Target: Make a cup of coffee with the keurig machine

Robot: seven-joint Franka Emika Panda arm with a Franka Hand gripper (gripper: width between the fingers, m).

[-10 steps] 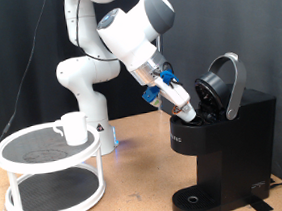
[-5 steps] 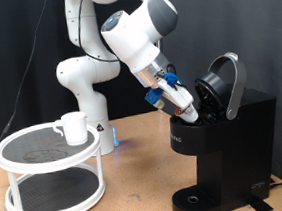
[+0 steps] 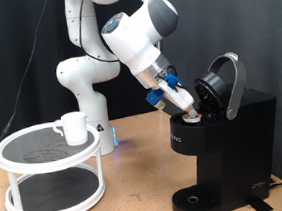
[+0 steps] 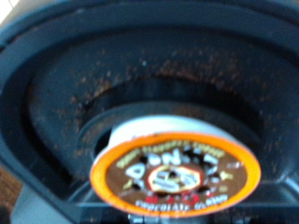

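Tilted down over the open keurig machine [image 3: 222, 128], the tool [image 3: 190, 107] reaches into the brewing chamber under the raised lid [image 3: 224, 82]. Whether its fingers are spread or closed cannot be told. Up close, an orange-rimmed pod [image 4: 176, 175] sits in the chamber. Well apart, the cup [image 3: 74, 128] stands on a white two-tier stand [image 3: 51, 170] on the tabletop [image 3: 140, 196].

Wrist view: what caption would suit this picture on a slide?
Looking into the open keurig machine: an orange-rimmed, brown-topped coffee pod at its pod chamber.
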